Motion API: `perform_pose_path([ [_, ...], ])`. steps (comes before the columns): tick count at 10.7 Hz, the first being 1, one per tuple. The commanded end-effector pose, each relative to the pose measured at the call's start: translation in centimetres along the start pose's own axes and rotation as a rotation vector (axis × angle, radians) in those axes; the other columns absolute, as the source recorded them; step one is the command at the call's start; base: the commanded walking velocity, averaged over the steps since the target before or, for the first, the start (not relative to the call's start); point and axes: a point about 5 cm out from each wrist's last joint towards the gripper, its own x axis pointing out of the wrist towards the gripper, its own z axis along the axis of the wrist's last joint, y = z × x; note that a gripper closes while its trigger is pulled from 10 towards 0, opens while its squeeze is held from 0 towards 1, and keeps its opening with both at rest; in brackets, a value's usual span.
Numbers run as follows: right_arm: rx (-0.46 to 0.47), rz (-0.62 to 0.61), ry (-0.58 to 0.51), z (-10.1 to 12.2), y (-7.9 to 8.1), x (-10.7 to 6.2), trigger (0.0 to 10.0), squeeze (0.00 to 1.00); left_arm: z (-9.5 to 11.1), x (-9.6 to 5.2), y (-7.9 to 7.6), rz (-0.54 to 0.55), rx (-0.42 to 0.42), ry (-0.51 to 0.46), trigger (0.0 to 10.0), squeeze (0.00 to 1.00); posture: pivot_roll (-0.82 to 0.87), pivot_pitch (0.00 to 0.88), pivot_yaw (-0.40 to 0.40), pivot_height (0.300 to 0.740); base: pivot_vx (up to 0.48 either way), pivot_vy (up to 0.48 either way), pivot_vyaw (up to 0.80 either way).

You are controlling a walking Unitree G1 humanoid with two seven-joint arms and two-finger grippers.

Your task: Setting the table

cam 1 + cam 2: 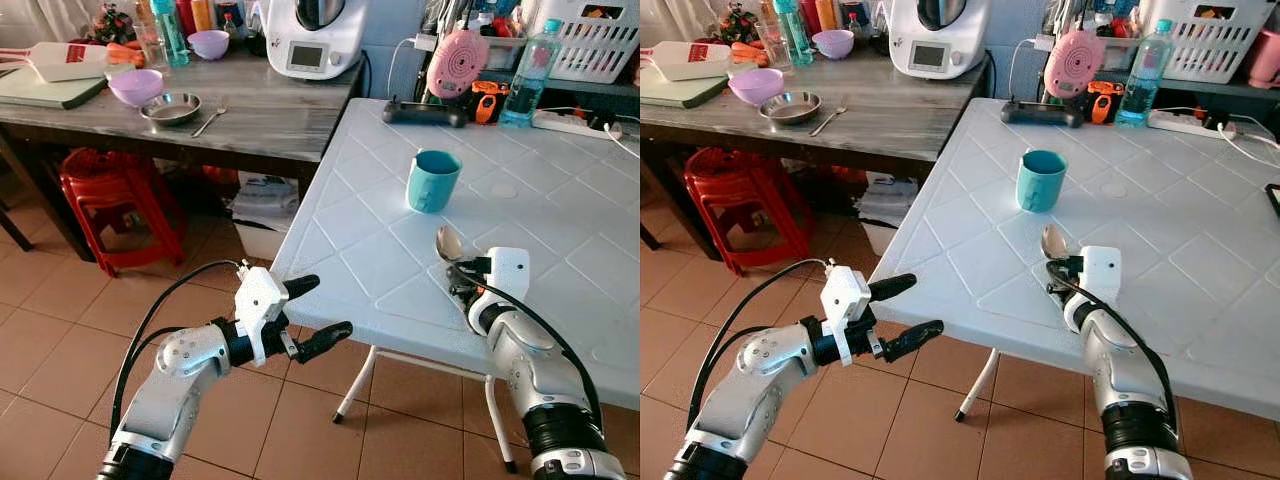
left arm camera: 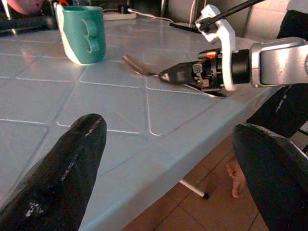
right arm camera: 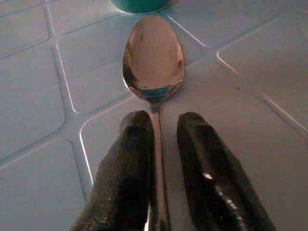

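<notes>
Two grippers on my head-camera feed: left gripper (image 1: 312, 313) lower centre, fingers spread wide, empty, off white table (image 1: 560, 210) edge. Right gripper (image 1: 458, 283) lower right, open around spoon (image 1: 448, 243) handle, bowl pointing at teal mug (image 1: 433, 180) mid-frame. Left wrist feed: I see spoon lying low over tabletop, mug upper left. Right wrist feed: fingers (image 3: 127, 183) parted either side of handle, spoon bowl centre top, just below mug.
</notes>
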Motion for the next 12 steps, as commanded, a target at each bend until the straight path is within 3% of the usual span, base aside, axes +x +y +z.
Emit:
perform_pose_path([
  [1, 0.031, 0.017, 0.089, -2.1, 0.3, -0.3, 0.0, 0.00, 0.5, 0.0, 0.1, -0.010, 0.018, 0.000, 10.0, 0.00, 0.00, 0.029, 0.044, 0.740, 0.000, 0.000, 0.00],
  [5, 0.058, 0.024, 0.117, -2.7, 0.5, -0.4, 0.0, 0.00, 0.1, -0.3, -0.5, -0.023, 0.013, 0.004, 10.0, 0.00, 0.00, 0.028, 0.048, 0.740, 0.000, 0.000, 0.00],
  [8, 0.099, 0.004, 0.038, -1.2, 0.9, -0.5, 0.0, 0.00, 0.1, -0.3, -0.4, -0.015, 0.015, -0.004, 10.0, 0.00, 0.00, 0.028, 0.048, 0.740, 0.000, 0.000, 0.00],
  [9, 0.130, 0.001, -0.027, 0.1, 1.5, -0.7, 0.0, 0.00, 0.6, -0.1, 0.4, 0.056, 0.014, -0.023, 10.0, 0.00, 0.00, 0.028, 0.048, 0.740, 0.000, 0.000, 0.00],
  [10, 0.137, -0.011, -0.114, 1.8, 2.0, -1.1, 2.9, 0.00, 0.9, -0.2, 1.5, 0.197, 0.028, -0.045, 10.0, 0.00, 0.00, 0.028, 0.048, 0.740, 0.000, 0.000, 0.00],
  [11, 0.119, -0.007, -0.167, 2.6, 2.4, -1.6, 4.3, 0.00, 1.1, -0.4, 2.3, 0.295, 0.051, -0.061, 10.0, 0.00, 0.00, 0.025, 0.040, 0.740, 0.000, 0.000, 0.00],
  [12, 0.095, -0.001, -0.220, 3.2, 2.9, -2.3, 10.0, 0.00, 1.4, -0.6, 3.4, 0.414, 0.049, -0.090, 10.0, 0.00, 0.00, 0.022, 0.039, 0.740, 0.000, 0.000, 0.00],
])
